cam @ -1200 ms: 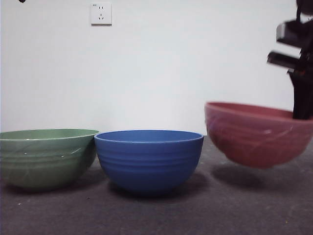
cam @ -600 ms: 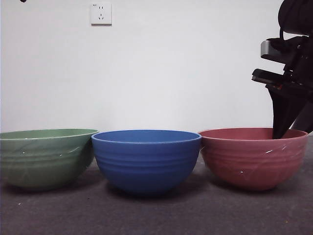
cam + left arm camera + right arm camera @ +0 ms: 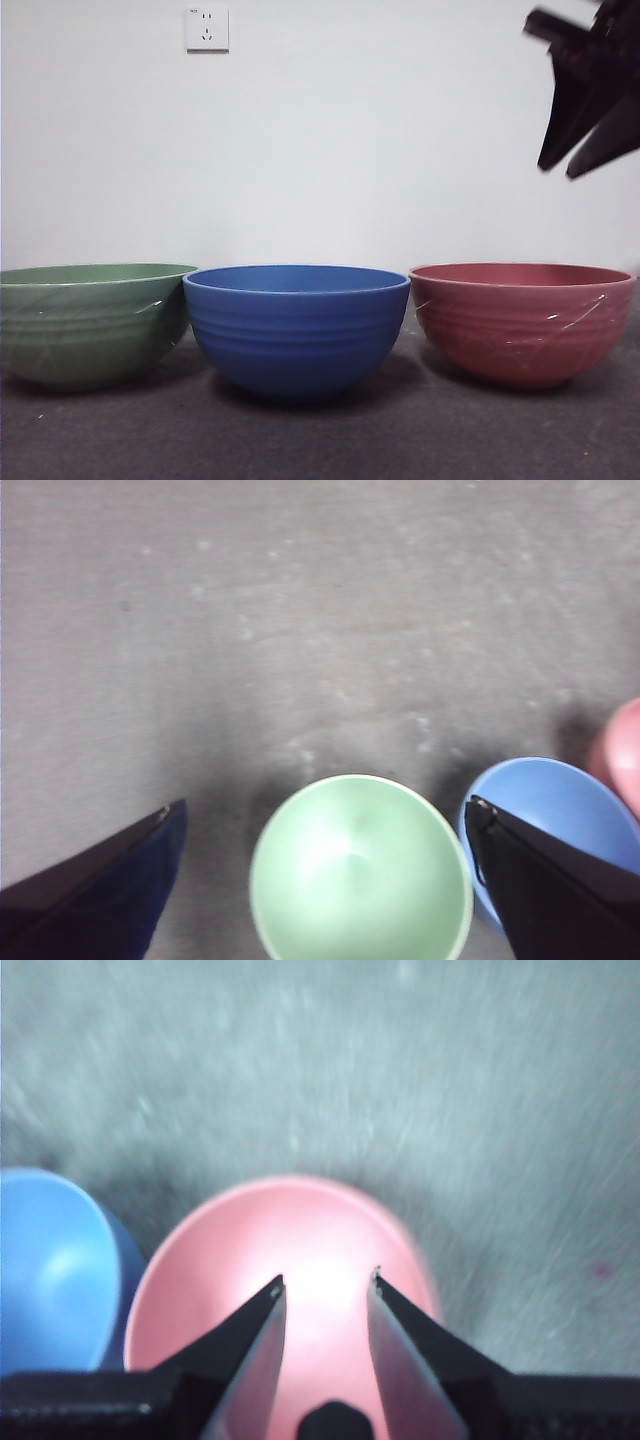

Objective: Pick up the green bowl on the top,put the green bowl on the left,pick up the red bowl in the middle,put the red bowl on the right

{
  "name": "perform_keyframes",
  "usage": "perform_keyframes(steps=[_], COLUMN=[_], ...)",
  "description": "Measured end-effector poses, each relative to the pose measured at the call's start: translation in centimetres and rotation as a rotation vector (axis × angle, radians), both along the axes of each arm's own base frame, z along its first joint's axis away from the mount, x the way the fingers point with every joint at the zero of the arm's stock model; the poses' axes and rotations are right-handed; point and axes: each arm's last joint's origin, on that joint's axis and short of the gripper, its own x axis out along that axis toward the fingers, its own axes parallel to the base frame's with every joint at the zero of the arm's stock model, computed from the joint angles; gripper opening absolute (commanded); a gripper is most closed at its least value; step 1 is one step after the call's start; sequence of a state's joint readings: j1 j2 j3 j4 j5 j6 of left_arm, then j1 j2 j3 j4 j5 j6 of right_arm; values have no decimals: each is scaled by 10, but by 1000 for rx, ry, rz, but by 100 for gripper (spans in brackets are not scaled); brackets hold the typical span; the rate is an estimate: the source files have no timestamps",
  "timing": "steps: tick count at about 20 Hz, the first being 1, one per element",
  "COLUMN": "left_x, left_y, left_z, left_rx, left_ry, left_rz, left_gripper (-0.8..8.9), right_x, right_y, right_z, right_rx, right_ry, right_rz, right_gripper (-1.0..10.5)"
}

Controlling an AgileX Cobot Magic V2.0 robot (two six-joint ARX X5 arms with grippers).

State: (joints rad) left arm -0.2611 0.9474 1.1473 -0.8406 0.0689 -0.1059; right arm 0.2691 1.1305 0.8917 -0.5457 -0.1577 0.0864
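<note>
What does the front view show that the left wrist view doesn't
Only the front view shows the wall socket, the whole red bowl resting on the table, and the right pincer open above it. Only the left wrist view shows the left pincer, open wide above the green bowl, and that bowl's empty inside. Both show the green bowl beside the blue bowl on the grey table.

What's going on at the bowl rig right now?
Three bowls sit in a row on the table: green bowl at one end, blue bowl in the middle, red bowl at the other end. The right claw hangs open above the red bowl, holding nothing. The left claw waits open, high over the green bowl. Both placements look done.
</note>
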Motion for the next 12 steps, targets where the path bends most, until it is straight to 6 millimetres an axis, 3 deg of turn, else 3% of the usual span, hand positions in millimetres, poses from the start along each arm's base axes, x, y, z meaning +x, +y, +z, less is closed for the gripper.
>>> perform_keyframes(steps=[2,4,7,8,12], left_x=[0,-1,-1,-2,-18], left_y=[-1,-3,-8,-9,-7], left_z=[0,0,2,3,9], left_rx=[-11,-14,-18,-12,6], left_ry=[5,3,-22,-37,-168], left_rz=[-18,-31,-73,-89,-73], left_gripper=[463,364,-24,-7,-8], right_x=[-8,-19,-39,-46,-71], right_y=[-2,-5,-9,-10,-18], right_z=[10,24,49,55,69], right_rx=[12,39,106,114,116], right_ry=[-46,-133,-297,-333,-472], right_rz=[0,7,72,77,87], right_gripper=[136,125,68,-27,-16])
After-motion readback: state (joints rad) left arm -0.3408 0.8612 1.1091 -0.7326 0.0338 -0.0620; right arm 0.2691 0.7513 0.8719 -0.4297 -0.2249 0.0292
